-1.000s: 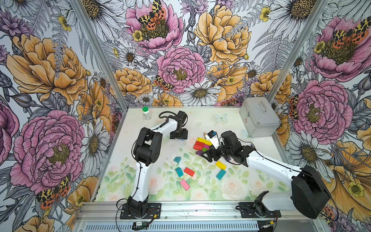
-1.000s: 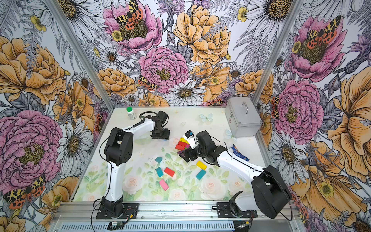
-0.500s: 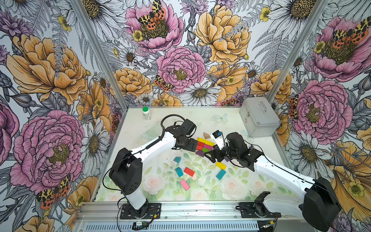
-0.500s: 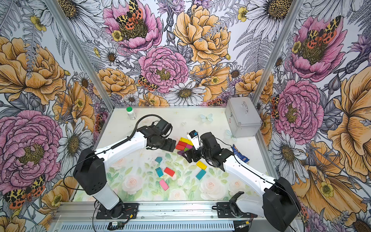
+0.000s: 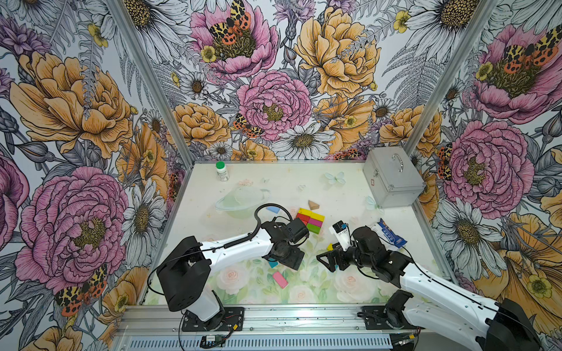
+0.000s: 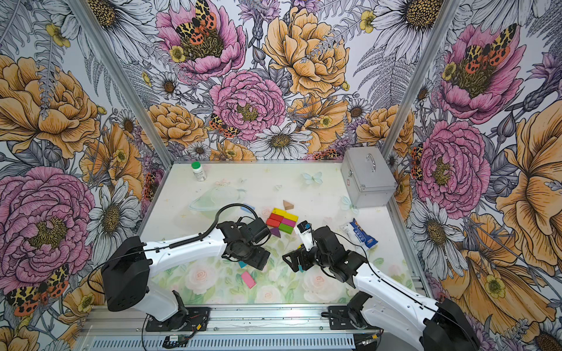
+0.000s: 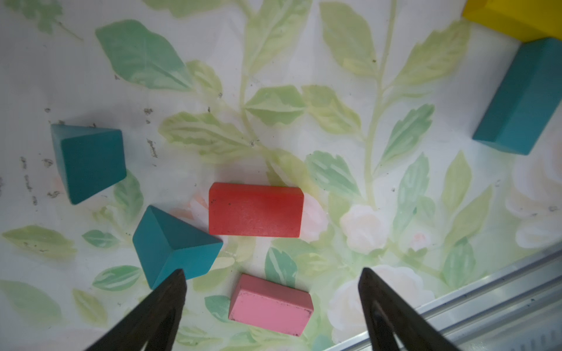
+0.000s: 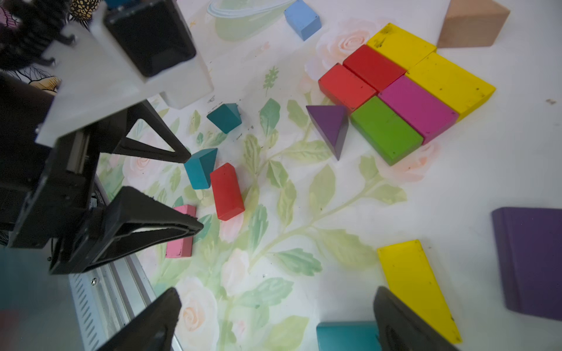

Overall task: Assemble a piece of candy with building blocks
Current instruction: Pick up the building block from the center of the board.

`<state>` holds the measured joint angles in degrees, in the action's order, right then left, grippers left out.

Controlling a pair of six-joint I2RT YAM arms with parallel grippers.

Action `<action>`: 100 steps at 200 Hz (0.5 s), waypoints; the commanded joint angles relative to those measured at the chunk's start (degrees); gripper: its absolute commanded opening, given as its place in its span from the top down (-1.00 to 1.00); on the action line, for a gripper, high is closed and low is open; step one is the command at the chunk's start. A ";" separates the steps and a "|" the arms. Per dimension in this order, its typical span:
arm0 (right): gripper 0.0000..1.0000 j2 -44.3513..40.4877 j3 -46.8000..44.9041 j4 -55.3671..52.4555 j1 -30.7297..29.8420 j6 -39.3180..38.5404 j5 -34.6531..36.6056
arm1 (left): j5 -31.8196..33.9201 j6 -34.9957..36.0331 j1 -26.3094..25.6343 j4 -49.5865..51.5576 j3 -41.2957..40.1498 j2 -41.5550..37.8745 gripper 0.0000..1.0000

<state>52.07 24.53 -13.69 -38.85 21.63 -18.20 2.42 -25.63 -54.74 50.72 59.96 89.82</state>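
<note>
While a second ago the left gripper [image 7: 271,273] reached to the far back of the counter [image 5: 304,182], it now hangs over the loose pieces at the front. Its jaws are spread wide and there is nothing between them. Under it in the left wrist view lie a pink brick [image 7: 270,305], a red brick [image 7: 255,209] and, just beside the red one, a teal triangle [image 7: 175,246]. A second teal triangle [image 7: 88,161] lies a little apart.

The right gripper [image 8: 277,292] has also changed place. Half a second ago it was close to the purple triangle [image 8: 330,127]. Now it is pulled back toward the front, released and empty, above a yellow brick [image 8: 416,285] and a teal brick [image 8: 346,334].

The purple triangle stays on the counter and lies against the middle of one side of the six-brick rectangle [image 5: 310,219]. This rectangle of yellow, red, magenta and green bricks lies flat in the middle of the counter. A tan triangle [image 5: 313,205] rests just beside its far yellow corner; whether it touches, I cannot tell.

I judge that the body of the candy and one wrapper end are now set, and that both arms have left that placement. The next step is probably a new pick from the front group, but I cannot tell which piece is meant.
</note>
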 commanded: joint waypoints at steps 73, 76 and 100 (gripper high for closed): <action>-1.00 2.81 2.56 2.58 -0.97 -2.77 2.54 | 1.04 1.70 3.68 -2.73 3.31 9.88 -0.55; -1.00 3.08 2.73 2.55 -0.96 -2.87 2.55 | 0.92 1.72 3.72 -2.80 3.32 9.92 -0.54; -1.00 4.93 3.56 2.65 -0.96 -3.92 2.67 | 0.10 2.07 3.76 -2.73 3.14 10.54 -0.41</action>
<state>55.72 25.47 -12.60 -39.57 19.84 -16.49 3.42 -24.71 -51.11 49.43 61.89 99.85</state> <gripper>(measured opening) 0.998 0.737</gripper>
